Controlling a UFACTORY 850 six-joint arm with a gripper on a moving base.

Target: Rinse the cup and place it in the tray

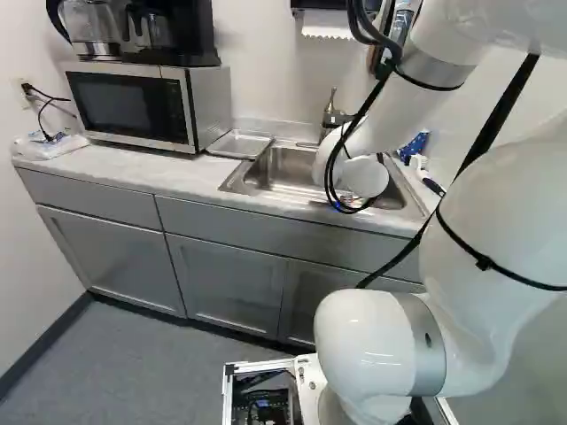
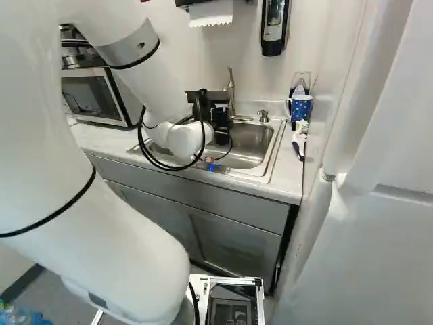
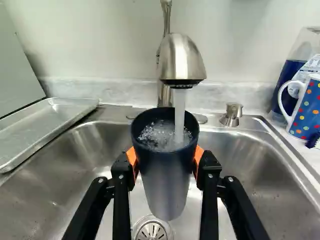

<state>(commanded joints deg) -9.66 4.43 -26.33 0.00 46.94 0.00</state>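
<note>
Where the water lands: you have the cup [image 3: 166,175] mouth up under the faucet [image 3: 182,57], the stream [image 3: 179,120] falling inside its rim.
Cup: dark near the rim, greyer lower down; bubbly water visible inside. Held above the sink [image 3: 240,157], well apart from the tray.
Jaws: closed on the cup from two sides, orange pads [image 3: 199,155] against its wall.
Drain: metal strainer [image 3: 152,231] in the sink floor, below the cup and partly hidden by it.
Tray: shallow metal tray [image 1: 239,144] on the pale table [image 1: 124,168], between the microwave [image 1: 133,106] and the sink, alongside the sink's rim.
Arm: your white arm [image 1: 372,341] reaches out over the sink, black cables looping near its wrist.
Soap pump: short metal pump [image 3: 231,115] at the back of the sink, to one side of the faucet.
Mug: blue, coloured dots, white handle [image 3: 305,110]; stands on the table beside the sink, opposite side from the tray. White-handled brush [image 2: 300,139] just beside it.
Wall: paper towel [image 2: 211,13] hanging above the faucet; soap dispenser [image 2: 273,30] near it.
Microwave top: coffee maker [image 1: 182,35].
</note>
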